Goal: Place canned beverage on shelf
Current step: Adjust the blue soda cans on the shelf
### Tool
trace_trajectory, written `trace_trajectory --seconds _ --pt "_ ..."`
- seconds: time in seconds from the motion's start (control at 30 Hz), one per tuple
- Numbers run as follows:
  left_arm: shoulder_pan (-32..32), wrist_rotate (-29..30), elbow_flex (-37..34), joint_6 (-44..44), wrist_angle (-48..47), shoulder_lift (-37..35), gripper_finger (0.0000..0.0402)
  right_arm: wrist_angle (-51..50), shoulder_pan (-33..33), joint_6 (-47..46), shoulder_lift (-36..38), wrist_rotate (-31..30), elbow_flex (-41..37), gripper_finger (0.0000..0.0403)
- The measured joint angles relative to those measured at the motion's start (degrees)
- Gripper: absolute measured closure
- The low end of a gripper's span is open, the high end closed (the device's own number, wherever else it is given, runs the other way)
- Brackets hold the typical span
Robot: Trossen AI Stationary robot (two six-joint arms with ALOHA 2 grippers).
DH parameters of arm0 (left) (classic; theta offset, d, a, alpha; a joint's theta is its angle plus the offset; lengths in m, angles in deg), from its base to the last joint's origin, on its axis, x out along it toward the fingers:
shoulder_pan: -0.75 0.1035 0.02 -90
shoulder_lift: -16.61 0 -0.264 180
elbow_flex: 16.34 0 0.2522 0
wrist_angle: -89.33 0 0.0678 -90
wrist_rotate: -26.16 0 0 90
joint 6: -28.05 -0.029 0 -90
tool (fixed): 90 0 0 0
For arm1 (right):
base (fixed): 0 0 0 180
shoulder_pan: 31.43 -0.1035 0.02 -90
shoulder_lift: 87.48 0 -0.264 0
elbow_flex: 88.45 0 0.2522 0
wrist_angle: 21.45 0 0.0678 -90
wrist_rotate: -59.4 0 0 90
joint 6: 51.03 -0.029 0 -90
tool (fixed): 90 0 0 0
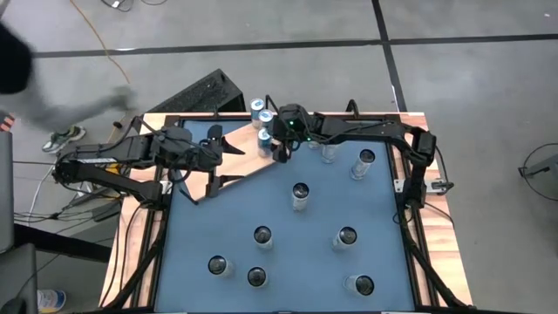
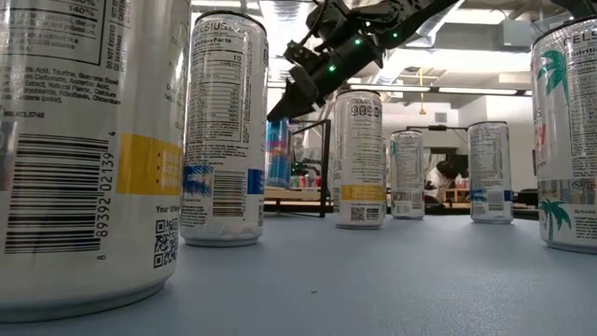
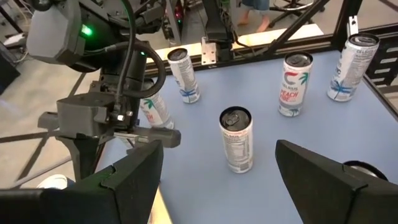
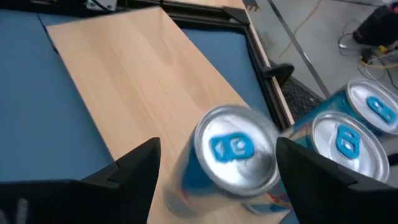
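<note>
Right tool (image 4: pixel 214 165) spread wide above a blue-topped can (image 4: pixel 235 149) on the shelf (image 4: pixel 143 81) near the bench's far edge, touching nothing, left tool (image 3: pixel 217 171) released, empty, over the shelf's other end.

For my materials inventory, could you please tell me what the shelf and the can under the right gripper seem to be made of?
The shelf looks like pale wood with a matte finish: faint straight grain runs along the board. The can looks like aluminium: its top is bright silver and reflective, with a blue pull tab. The right gripper stands open around it.
</note>
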Motion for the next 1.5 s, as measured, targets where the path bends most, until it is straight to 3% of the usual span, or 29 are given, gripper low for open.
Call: trace_trajectory --seconds 0.87,1.5 --pt "0.00 0.00 0.00 0.41 0.02 0.00 0.0105 1.81 -2.43 0.36 3.34 -1.19 -0.22 0.0098" --pt "0.00 0.17 0.00 1.33 -0.04 0.00 0.0105 5.73 -0.88 -0.08 0.63 -0.85 -0.17 0.0098"
